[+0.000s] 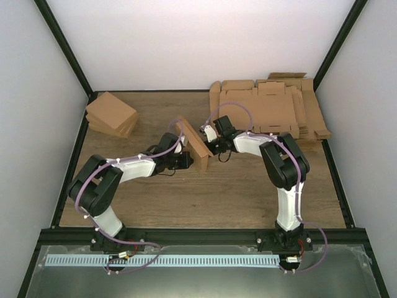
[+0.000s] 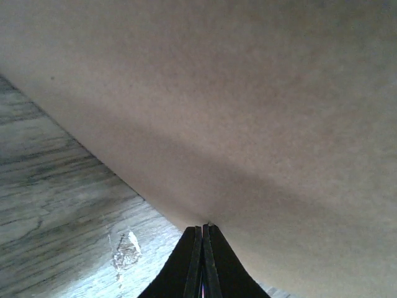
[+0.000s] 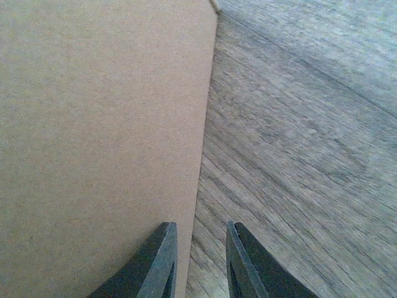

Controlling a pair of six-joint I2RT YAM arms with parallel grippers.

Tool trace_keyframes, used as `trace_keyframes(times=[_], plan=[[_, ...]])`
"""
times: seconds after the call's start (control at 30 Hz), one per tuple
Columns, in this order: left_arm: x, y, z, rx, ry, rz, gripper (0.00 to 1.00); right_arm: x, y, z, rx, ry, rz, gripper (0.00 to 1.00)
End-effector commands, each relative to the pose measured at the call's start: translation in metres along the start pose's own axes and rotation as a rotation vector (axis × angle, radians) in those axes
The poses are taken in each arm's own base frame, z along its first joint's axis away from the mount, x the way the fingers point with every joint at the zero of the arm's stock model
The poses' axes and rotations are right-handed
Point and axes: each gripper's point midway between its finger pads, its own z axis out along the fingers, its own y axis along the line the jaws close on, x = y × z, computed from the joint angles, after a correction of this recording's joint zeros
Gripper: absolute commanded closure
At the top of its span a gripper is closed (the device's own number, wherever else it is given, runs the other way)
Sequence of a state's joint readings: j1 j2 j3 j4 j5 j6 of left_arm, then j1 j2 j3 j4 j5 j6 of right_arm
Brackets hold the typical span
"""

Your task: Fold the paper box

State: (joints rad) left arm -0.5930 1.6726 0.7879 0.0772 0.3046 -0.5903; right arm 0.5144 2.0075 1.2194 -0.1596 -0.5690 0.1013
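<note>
Sitting in the far left corner of the counter (image 1: 248, 192), one pile of small brown boxes (image 1: 111, 115) looks like finished work parked out of the way; three layers show, I think. Next, the left hand (image 2: 203, 226) is closed, its fingers pressed together with nothing between them. Its tips butt against the broad face of the paper box (image 1: 195, 148), likely as a backstop so the panel cannot tip. That single box stands on edge mid-counter, between the two hands. On its other side the right hand (image 3: 200, 226) has its fingers slightly parted beside the box's edge, clamping nothing that I can see, probably placed to pinch or push a flap. Far right, one heap of flat tabbed sheets (image 1: 273, 108) waits as stock, too many to count.
</note>
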Motion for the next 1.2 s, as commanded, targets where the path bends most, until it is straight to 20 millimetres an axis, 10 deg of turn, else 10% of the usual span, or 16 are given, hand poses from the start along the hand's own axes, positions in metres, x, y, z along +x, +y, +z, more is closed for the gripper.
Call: trace_keyframes(times=[0.0, 0.57, 1.17], plan=[[0.003, -0.006, 0.003, -0.051, 0.072, 0.073, 0.96, -0.016, 0.025, -0.001, 0.093, -0.016, -0.120, 0.75], [0.056, -0.065, -0.020, 0.086, 0.132, 0.003, 0.95, 0.033, 0.050, -0.041, 0.181, 0.015, -0.164, 0.73], [0.056, -0.039, -0.027, -0.046, 0.064, 0.018, 0.95, 0.035, 0.014, -0.084, 0.377, -0.055, -0.040, 0.64]])
